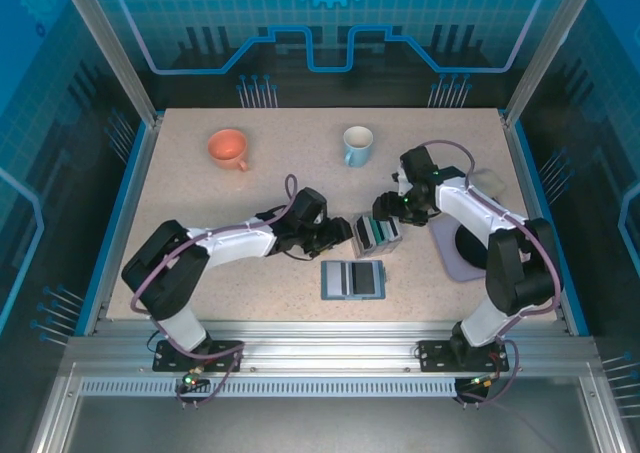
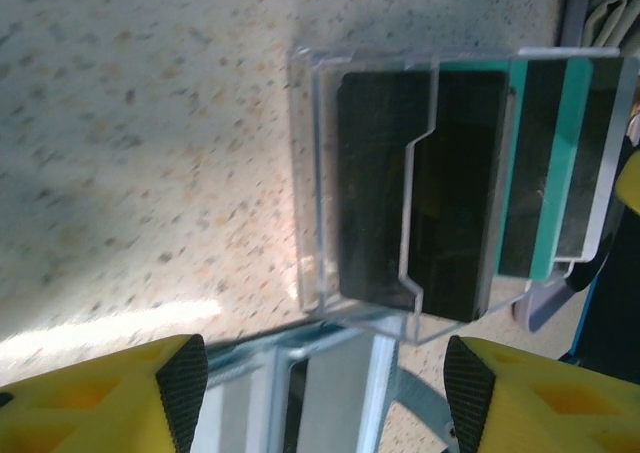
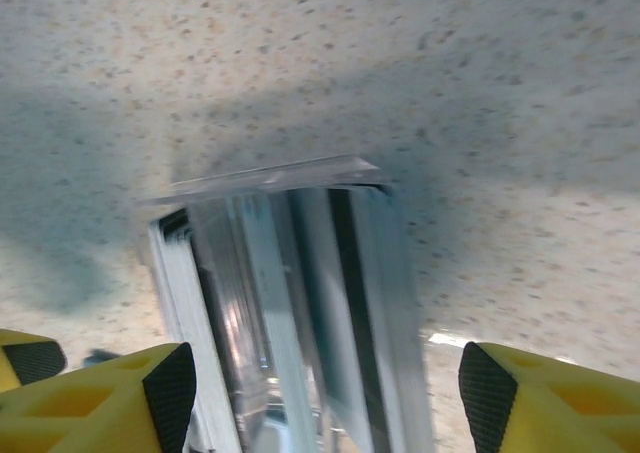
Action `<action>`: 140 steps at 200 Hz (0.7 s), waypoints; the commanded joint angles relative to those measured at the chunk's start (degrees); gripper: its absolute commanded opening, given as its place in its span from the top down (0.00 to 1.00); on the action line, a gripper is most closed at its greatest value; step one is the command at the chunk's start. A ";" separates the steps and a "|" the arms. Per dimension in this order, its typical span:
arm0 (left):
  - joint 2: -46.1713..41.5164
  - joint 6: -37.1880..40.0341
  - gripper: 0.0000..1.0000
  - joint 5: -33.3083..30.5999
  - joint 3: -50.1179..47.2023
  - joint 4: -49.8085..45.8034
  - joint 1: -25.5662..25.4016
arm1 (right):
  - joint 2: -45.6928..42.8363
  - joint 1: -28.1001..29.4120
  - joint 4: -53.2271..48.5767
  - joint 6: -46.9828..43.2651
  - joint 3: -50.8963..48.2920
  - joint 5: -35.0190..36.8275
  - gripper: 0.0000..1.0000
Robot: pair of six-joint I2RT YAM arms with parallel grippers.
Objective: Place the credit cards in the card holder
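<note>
**Both grippers open at the card rack**

In the top view, an orange cup (image 1: 228, 149) sits in the upper left of the table (image 1: 200, 203). Moving right, your left gripper (image 1: 340, 235) reaches in from the left to just beside the clear rack (image 1: 378, 233) near the middle of the frame. In the left wrist view its fingers (image 2: 183, 385) are spread wide at the bottom edge, and nothing is clamped between them. The credit cards (image 2: 540, 173) stand in the rack just ahead, as dark and teal stripes. Below the rack in the top view, the card holder (image 1: 353, 279) lies open and flat, apart from both grippers. A pale blue mug (image 1: 357, 145) stands at upper centre. Your right gripper (image 1: 385, 211) meets the rack from the right. Its fingers (image 3: 487, 393) are wide, with the rack between them; you cannot tell whether they touch it. A grey mat (image 1: 450, 258) lies at the far right.
</note>
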 commanded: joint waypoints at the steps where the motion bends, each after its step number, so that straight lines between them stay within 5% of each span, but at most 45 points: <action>1: 3.55 0.29 0.33 3.67 3.90 1.47 0.51 | -3.34 2.06 -5.36 -2.56 2.71 12.97 0.29; 54: 9.84 -1.67 0.39 5.16 7.87 3.31 2.16 | -4.35 6.37 -3.63 -3.96 2.42 10.49 0.57; 140: 13.80 -2.27 0.43 6.56 8.69 5.00 2.62 | 2.19 11.72 -5.42 -2.37 4.56 17.42 0.62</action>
